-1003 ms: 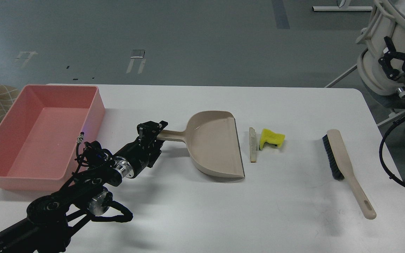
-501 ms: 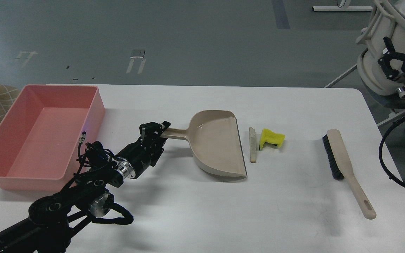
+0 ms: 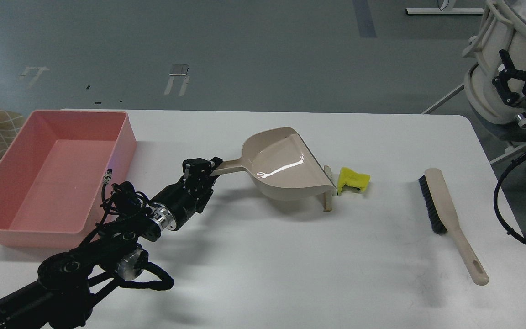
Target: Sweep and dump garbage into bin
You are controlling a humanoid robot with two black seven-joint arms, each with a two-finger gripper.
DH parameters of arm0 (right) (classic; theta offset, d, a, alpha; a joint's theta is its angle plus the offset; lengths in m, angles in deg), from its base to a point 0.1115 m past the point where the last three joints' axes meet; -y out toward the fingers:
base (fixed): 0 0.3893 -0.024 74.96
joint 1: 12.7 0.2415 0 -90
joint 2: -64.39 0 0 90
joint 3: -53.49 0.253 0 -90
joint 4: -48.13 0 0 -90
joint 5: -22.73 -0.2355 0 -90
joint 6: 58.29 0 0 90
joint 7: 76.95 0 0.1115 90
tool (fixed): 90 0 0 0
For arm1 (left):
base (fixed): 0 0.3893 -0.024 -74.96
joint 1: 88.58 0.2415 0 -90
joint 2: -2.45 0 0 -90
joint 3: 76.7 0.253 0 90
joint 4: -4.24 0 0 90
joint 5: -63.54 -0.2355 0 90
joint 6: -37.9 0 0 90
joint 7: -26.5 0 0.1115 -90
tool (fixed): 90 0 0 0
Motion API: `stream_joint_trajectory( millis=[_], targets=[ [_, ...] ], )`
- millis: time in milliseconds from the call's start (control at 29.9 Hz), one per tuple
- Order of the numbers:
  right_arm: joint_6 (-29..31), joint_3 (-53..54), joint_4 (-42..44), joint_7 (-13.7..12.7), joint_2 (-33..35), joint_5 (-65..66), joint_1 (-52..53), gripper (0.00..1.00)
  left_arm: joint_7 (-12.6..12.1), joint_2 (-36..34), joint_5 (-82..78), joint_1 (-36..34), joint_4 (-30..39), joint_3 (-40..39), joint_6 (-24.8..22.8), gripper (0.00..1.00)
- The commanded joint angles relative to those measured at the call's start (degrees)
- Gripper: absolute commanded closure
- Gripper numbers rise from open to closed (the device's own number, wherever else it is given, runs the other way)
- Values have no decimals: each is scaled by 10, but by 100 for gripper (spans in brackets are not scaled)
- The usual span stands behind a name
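Note:
My left gripper [image 3: 204,169] is shut on the handle of the beige dustpan [image 3: 281,167]. The pan is lifted and tilted, with its front lip down at the garbage. The garbage lies just right of the lip. The yellow spongy chunk [image 3: 353,179] is in full view. The thin pale slice [image 3: 328,197] is partly hidden behind the pan's lip. The salmon-pink bin [image 3: 121,137] stands at the table's left end, with nothing in it. My right gripper [image 3: 502,71] hangs open and holds nothing, off the table's far right corner.
The beige brush [image 3: 445,208] with black bristles lies on the table's right side, handle toward the near edge. A white chair base [image 3: 496,59] stands beyond the right corner. A black cable [image 3: 500,205] loops off the right edge.
My left gripper has raised and tilted the dustpan, which lay flat on the table, and its lip has moved right up to the pale slice. The right gripper has barely moved.

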Motion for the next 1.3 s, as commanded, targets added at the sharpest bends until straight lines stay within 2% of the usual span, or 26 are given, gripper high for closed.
stream_joint_trajectory(
  millis=[0, 167, 334, 401, 501, 635, 735, 836, 969, 1136, 1270],
  targets=[
    [0, 0, 0, 0, 0, -1, 0, 0, 4, -2, -4, -10, 0, 1, -1, 78],
    [0, 3, 0, 0, 1, 0, 0, 0, 14, -19, -10, -14, 8, 1, -5, 88],
    [0, 3, 2, 4, 12, 2, 0, 0, 17, -60, -55, -18, 19, 1, -36, 89],
    [0, 2, 0, 4, 22, 3, 0, 0, 27, -77, -80, -19, 26, 1, -46, 89],
    [0, 2, -5, 7, 44, 4, -5, 0, 43, -95, -117, -14, 28, 1, -50, 89],
    [0, -4, -4, 7, 75, 14, -11, 0, 45, -99, -138, -11, 27, 10, -50, 89],
    [0, -14, -6, 7, 110, 46, -34, 0, 51, -99, -140, -10, 27, 24, -50, 88],
    [0, -38, -6, 7, 138, 133, -43, 0, 57, -95, -141, -6, 28, 28, -48, 89],
    [0, -58, -27, 8, 149, 198, -47, 0, 56, -91, -142, -3, 27, 28, -44, 94],
    [0, -116, -88, 9, 252, 303, -83, 0, 58, -97, -142, -4, 27, 27, -44, 96],
    [0, -166, -152, 15, 307, 336, -84, 0, 59, -100, -144, -3, 28, 27, -44, 98]
  ],
)
